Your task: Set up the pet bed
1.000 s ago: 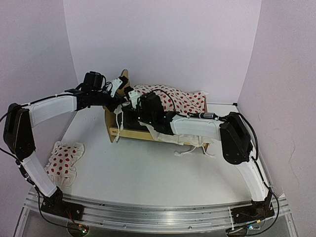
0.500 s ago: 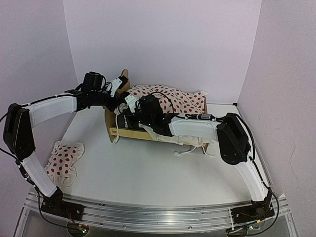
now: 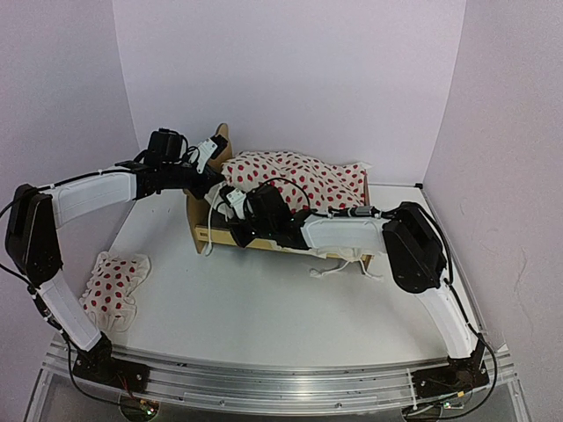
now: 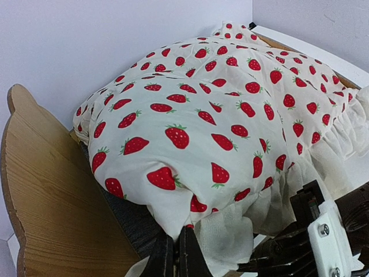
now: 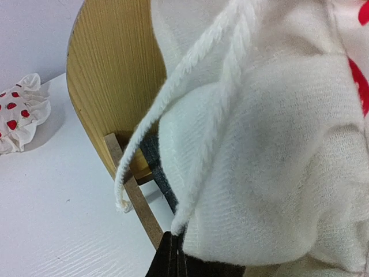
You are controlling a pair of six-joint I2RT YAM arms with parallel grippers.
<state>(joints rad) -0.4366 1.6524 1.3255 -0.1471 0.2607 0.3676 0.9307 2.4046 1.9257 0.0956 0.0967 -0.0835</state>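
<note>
The pet bed (image 3: 204, 236) stands at the back of the table, its plywood headboard (image 4: 52, 196) on the left. A cream ruffled cloth (image 3: 299, 176) printed with red strawberries bulges over it. Dark grey mattress (image 4: 124, 213) shows only at the head end. My left gripper (image 4: 176, 239) is shut on the cloth's corner beside the headboard; in the top view this gripper (image 3: 214, 182) is above the head end. My right gripper (image 5: 174, 239) is shut on a white cord of the cloth, just off the bed's front rail (image 5: 138, 208). In the top view it (image 3: 230, 229) sits low by the headboard.
A small strawberry-print pillow (image 3: 114, 286) lies on the white table (image 3: 264, 308) at the near left, also in the right wrist view (image 5: 17, 118). White cords (image 3: 339, 268) trail off the bed's front right. Purple walls close in the back and both sides.
My right gripper has moved down toward the bed's front rail. The left arm has barely moved.
</note>
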